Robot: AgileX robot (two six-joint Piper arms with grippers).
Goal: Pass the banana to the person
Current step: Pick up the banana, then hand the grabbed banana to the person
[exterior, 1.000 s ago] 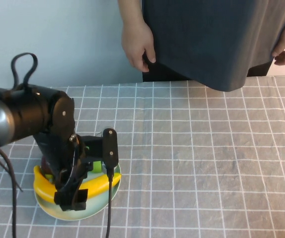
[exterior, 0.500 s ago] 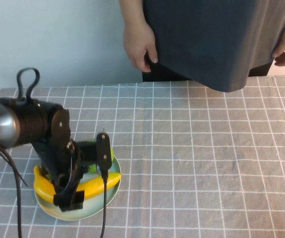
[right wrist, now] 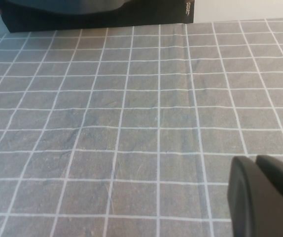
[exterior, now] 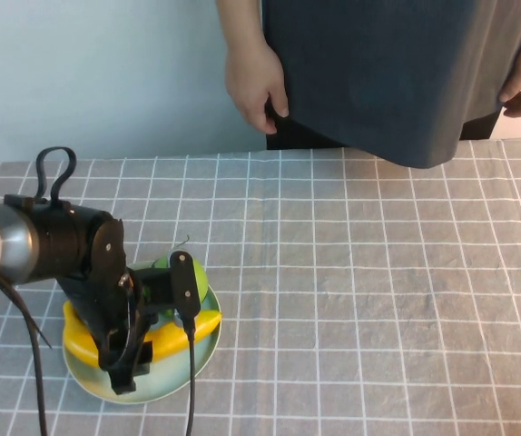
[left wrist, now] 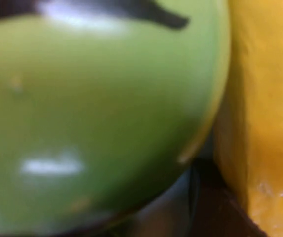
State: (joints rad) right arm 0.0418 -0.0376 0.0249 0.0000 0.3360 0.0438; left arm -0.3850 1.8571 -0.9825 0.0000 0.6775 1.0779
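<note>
Banana (exterior: pixel 174 334) lies on the plate (exterior: pixel 165 381) under the left tool (exterior: pixel 124 363), grip unclear; right tool (right wrist: pixel 265 197) idles above the tabletop (exterior: pixel 378 272), grip unclear. Grasping seems underway; next, reopen the left tool.

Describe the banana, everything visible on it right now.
The banana is bright yellow, smooth and glossy, gently curved. It lies flat across a pale green plate at the table's near left, beside a round green fruit. The left gripper sits low over its middle, hiding that part. The right gripper stays far from it.
</note>
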